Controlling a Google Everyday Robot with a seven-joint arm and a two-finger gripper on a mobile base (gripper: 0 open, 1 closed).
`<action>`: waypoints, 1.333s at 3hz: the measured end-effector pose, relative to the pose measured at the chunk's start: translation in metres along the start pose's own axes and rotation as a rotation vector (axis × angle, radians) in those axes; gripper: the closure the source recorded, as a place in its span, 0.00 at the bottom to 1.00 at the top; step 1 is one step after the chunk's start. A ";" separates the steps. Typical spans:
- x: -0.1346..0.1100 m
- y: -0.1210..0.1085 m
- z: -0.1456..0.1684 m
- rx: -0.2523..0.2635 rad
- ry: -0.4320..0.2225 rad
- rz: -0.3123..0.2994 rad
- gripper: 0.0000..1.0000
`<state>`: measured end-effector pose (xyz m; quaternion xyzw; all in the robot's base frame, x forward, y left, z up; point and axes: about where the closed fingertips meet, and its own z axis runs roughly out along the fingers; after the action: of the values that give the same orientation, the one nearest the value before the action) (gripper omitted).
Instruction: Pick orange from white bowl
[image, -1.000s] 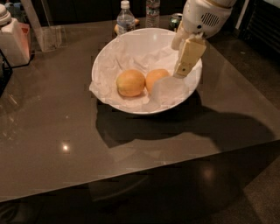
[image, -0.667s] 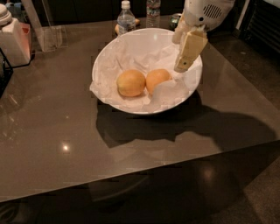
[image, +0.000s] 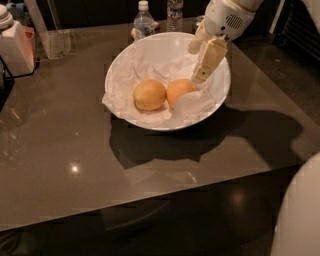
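Gripper (image: 199, 64) hangs inside white bowl (image: 165, 35) w/ fingers (image: 210, 57) apart and nothing in them. Orange (image: 179, 91) rests on paper lining just below-left of tips, paler fruit (image: 149, 95) beside it. Likely lining up for the grab.

The glossy brown counter (image: 75, 150) carries a bright glint of light and dark shadows. Two water bottles (image: 144, 20) stand at its far edge. The claw (image: 199, 65) hangs above its far right.
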<state>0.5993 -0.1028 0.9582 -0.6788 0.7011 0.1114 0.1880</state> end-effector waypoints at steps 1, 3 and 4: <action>0.006 -0.007 0.034 -0.068 -0.092 0.017 0.30; 0.005 0.017 0.080 -0.170 -0.205 0.077 0.33; -0.003 0.031 0.095 -0.201 -0.197 0.085 0.35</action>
<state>0.5793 -0.0593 0.8702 -0.6496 0.6927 0.2551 0.1818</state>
